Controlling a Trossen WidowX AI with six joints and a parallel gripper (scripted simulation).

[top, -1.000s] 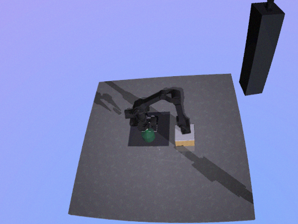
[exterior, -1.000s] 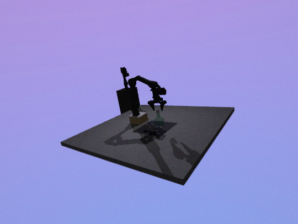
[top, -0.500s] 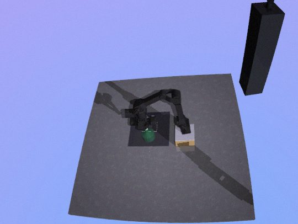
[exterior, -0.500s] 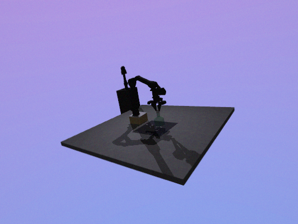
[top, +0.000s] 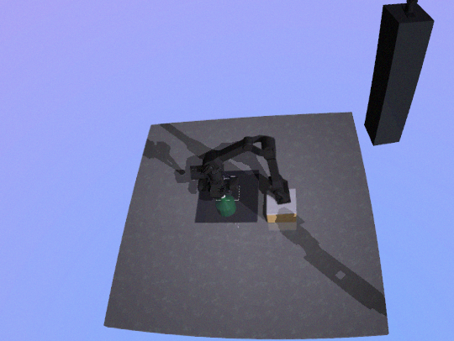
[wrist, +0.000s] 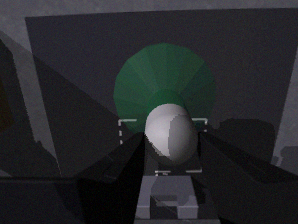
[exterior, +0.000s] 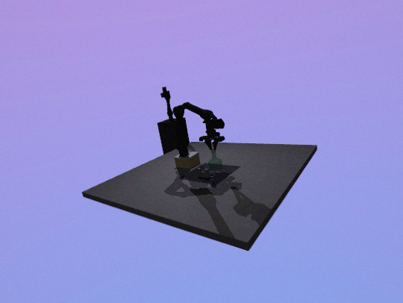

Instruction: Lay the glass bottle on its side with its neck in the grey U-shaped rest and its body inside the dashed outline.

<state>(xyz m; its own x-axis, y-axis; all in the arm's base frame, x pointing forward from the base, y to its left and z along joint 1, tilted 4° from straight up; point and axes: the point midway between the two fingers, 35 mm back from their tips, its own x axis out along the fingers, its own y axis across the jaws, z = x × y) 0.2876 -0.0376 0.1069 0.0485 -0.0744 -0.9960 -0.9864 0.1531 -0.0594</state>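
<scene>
- The gripper [top: 221, 195] [exterior: 213, 148] [wrist: 170, 139] is holding the glass bottle [top: 226, 207] [exterior: 215, 163] [wrist: 165, 75] by its neck, its fingers closing in from both sides on the pale, rounded top [wrist: 162, 131].
- The bottle is standing upright on the dark mat [top: 248, 210] [exterior: 229, 169] [wrist: 65, 50], its green body widening out beneath the grip.
- The dashed outline [top: 239, 192] [wrist: 120, 131] is showing on the mat beside the bottle; from the wrist, the body is overlapping one end of it while much of the green is showing beyond that end.
- The grey U-shaped rest [wrist: 167, 184] is sitting near the bottle, its notch showing in the wrist view; the neck is pointing upward rather than lying in it.
- The black arm [top: 248, 144] [exterior: 195, 109] is arching from the block [top: 275, 207] [exterior: 188, 161], which is showing a pale top and a yellowish side, and its wrist end is pointing down over the bottle.
- The bench [top: 235, 273] [exterior: 149, 190] is carrying the mat and the block side by side, with long shadows falling across its grey surface.
- A tall dark box [top: 395, 76] [exterior: 169, 134] is standing beyond the edge of the bench.
- In the top view, the arm's wrist end is hiding the neck, so the grip is showing more plainly from the other two views.
</scene>
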